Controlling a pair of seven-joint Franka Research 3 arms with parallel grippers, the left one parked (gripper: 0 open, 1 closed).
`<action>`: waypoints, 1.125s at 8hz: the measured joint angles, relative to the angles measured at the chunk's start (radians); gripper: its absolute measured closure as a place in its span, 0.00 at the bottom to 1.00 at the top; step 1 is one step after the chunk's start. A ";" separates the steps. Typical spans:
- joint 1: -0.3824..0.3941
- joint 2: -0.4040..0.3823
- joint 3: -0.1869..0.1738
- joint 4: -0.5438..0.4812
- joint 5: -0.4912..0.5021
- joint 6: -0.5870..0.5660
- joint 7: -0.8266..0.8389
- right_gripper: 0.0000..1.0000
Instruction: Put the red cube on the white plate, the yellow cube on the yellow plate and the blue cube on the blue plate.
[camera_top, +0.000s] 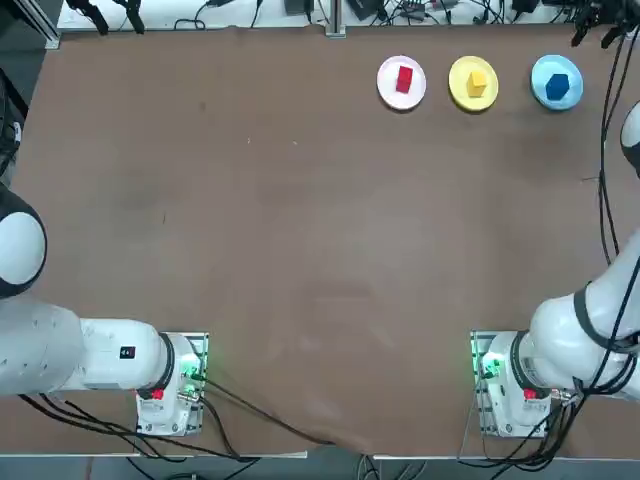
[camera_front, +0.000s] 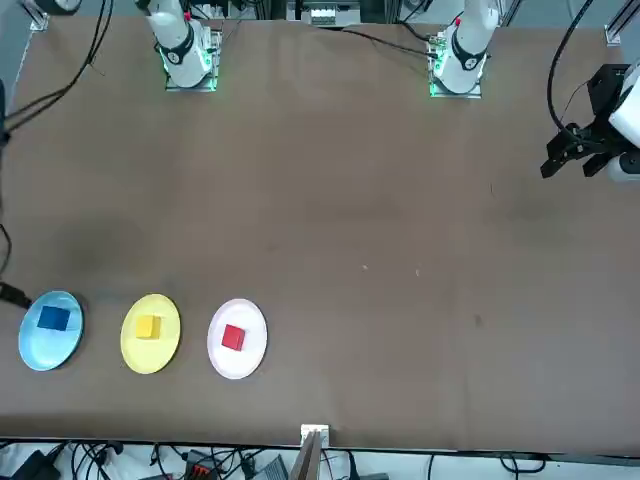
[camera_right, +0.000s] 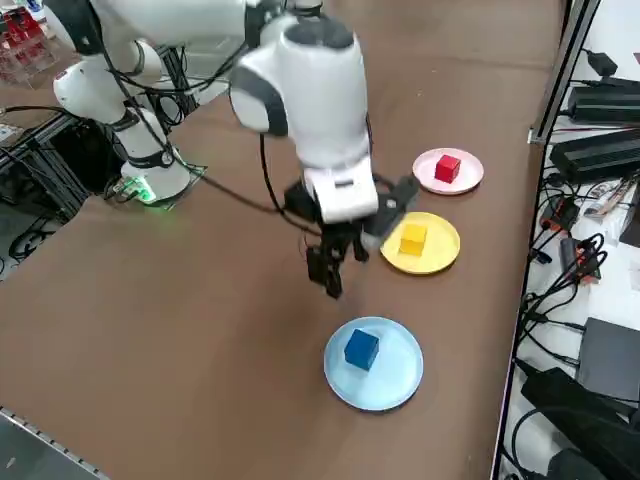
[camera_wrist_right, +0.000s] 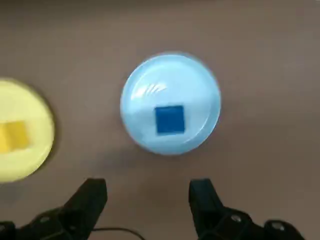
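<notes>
Brown and matte, the wide table (camera_top: 300, 250) fills nearly every frame, with cables and power bricks strung along its far edge at the top of the overhead picture. Three small round plates sit in a row in the upper right of that overhead frame, near one another but not touching. On the plain white plate (camera_top: 401, 82) lies the small bright red cube (camera_top: 404, 78). Just beside it, the plain yellow plate (camera_top: 473, 83) carries the small yellow cube (camera_top: 476, 82). At the right end of the row, the light sky-blue plate (camera_top: 556, 82) holds the small deep blue cube (camera_top: 561, 87), sitting a little off the plate's middle.

From across the table the same row appears in the lower left of the frame, blue plate at the left edge, then yellow, then white.

My right fingers (camera_right: 329, 268) hang above the bare table in the middle of the side view, pointing downward, black and slim beneath the white wrist. They are spread apart and hold nothing. In that frame they hover above and to the left of the blue plate, and left of the yellow plate, touching neither. Seen from my own wrist, the two black fingertips (camera_wrist_right: 95, 197) stand well separated, with the blue plate and its cube framed in the gap beyond them and part of the yellow plate at the frame's left edge.
</notes>
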 joint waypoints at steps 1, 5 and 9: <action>0.034 -0.054 0.004 0.000 0.012 -0.138 0.004 0.00; 0.229 -0.247 0.009 -0.004 0.026 -0.449 0.241 0.00; 0.252 -0.492 0.060 -0.270 0.038 -0.349 0.305 0.00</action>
